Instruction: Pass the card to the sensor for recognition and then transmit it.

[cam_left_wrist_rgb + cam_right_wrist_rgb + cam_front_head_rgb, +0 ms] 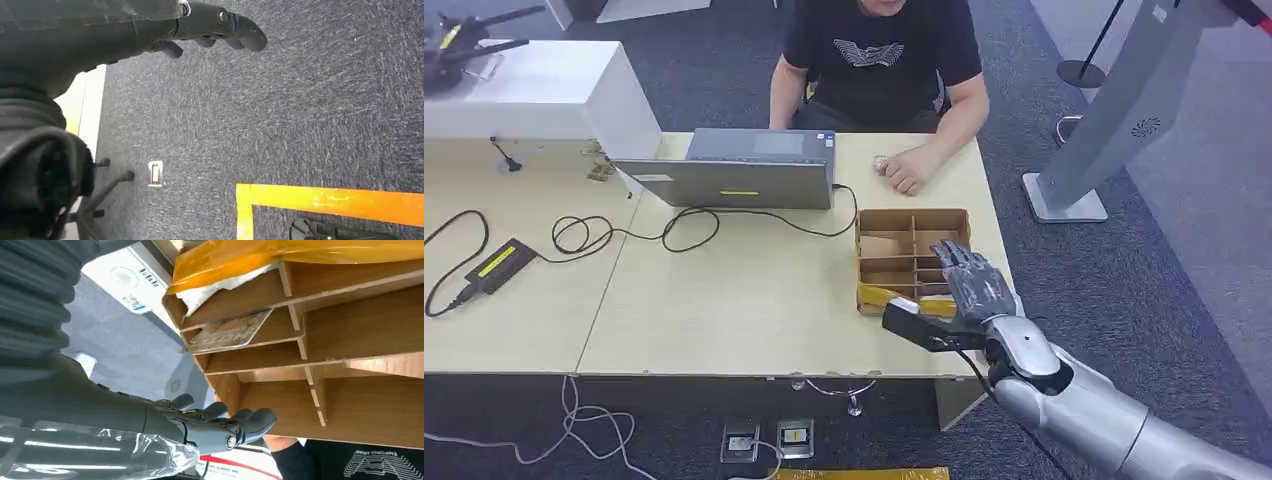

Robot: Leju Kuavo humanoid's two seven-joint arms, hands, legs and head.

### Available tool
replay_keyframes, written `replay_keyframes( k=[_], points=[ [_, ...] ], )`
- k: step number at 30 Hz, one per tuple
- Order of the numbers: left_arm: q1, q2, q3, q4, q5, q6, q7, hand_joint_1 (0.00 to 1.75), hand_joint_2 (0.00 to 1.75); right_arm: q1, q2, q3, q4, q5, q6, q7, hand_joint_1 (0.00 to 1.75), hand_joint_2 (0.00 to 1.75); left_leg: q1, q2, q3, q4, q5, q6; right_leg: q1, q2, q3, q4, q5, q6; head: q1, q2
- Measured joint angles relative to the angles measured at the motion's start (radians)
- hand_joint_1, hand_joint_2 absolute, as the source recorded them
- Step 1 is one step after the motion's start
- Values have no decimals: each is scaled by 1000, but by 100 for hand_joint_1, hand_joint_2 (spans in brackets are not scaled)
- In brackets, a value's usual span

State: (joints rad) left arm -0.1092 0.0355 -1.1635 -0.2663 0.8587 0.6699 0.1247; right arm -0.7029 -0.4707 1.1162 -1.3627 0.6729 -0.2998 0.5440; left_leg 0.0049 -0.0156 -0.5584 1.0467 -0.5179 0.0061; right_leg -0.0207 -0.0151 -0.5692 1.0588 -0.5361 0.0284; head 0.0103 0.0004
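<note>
A: Where is the card [231, 331] found?

B: It is seen leaning in a compartment of the wooden box [886, 222], at 3 o'clock on the table [724, 300], beside yellow film [300, 252].

A: The right hand [972, 283]?

B: It is held over the box's 5 o'clock corner, fingers spread, nothing grasped.

A: The left hand [215, 25]?

B: It is hung above carpet [300, 115], fingers loosely extended, nothing held.

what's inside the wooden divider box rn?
The wooden box holds a card in one compartment and white paper under yellow film; right hand covers its near corner.
</note>
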Motion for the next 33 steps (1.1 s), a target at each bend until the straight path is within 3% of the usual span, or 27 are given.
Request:
replay_keyframes(
  k=[23,24,25,26,33],
  points=[
    [0,0,0,0,-1,-4,-3,0,0,14,19,-18,38,24,-6,-19,0,175,0,0,0,0,0,0,0,0,0,0,0,0,0,0],
    [0,0,-1,0,-3,-8,-5,0,0,19,19,-22,40,25,-8,-24,49,175,0,0,0,0,0,0,0,0,0,0,0,0,0,0],
    [0,1,-2,0,-5,-10,-6,0,0,25,22,-27,42,27,-11,-25,154,175,0,0,0,0,0,0,0,0,0,0,0,0,0,0],
    [0,1,-2,0,-8,-10,-6,0,0,30,24,-29,44,29,-11,-25,175,175,0,0,0,0,0,0,0,0,0,0,0,0,0,0],
    [-1,4,-3,0,-11,-13,-7,0,0,59,35,-47,51,55,-8,-27,175,175,0,0,0,0,0,0,0,0,0,0,0,0,0,0]
  ],
)
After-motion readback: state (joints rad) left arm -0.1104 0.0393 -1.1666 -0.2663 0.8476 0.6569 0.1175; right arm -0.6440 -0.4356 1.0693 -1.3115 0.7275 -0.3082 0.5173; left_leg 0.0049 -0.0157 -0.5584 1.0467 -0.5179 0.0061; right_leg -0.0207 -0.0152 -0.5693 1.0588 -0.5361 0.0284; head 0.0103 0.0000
